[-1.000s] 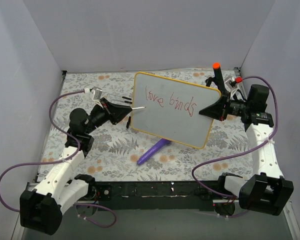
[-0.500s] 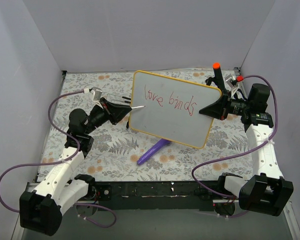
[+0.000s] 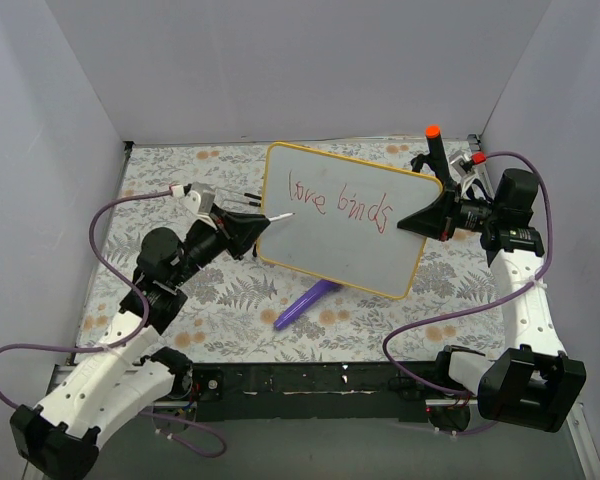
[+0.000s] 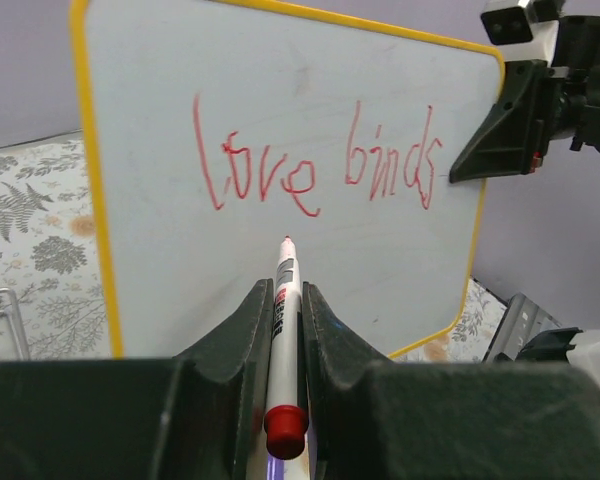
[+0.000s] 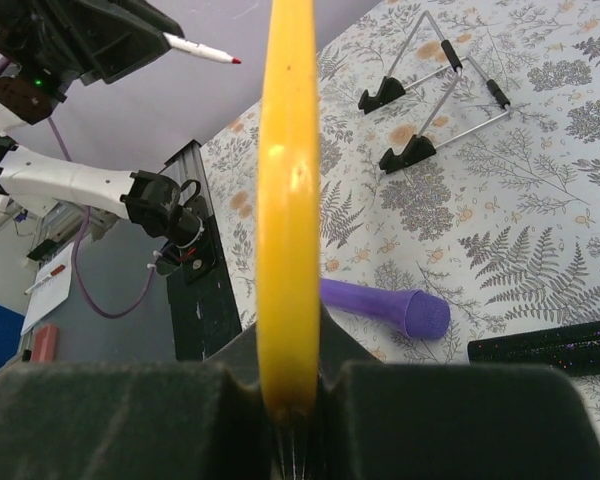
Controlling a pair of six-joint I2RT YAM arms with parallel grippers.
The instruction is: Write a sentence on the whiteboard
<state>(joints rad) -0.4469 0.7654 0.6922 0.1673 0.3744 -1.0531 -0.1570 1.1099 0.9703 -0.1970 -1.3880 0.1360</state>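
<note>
**Whiteboard** (image 3: pixel 345 220): white face, yellow frame, rounded corners. It stands tilted over the middle of the table (image 3: pixel 180 300) and reaches towards the far right corner. It is carried by its right short edge. Whether its low edge touches the table cannot be told.

**Sentence** (image 4: pixel 315 165): thin red cursive reading "love binds". It runs in one line across the upper half of the board face, from near the left frame to near the right frame.

**Right gripper** (image 3: pixel 412 222): black fingers pinched on the board's right edge. In the right wrist view the yellow frame runs straight up from between them.

**Left gripper** (image 4: pixel 283 292): fingers pressed onto a marker (image 4: pixel 283 325), at the board's left side.

**Marker**: white barrel with a red end at the wrist. Its red tip points at the board face just below the word "love". Whether the tip touches the surface cannot be told.

**Purple object** (image 3: pixel 308 302): long and rounded. It lies on the table under the board's near edge, towards the table's near edge.

**Wire stand** (image 5: pixel 440 90): thin metal with black feet. It rests on the table left of the board, towards the far edge.

**Black stick with orange cap** (image 3: pixel 433 142): upright near the far right corner, beside the right arm.

**Table**: covered in a fern and flower print.
</note>
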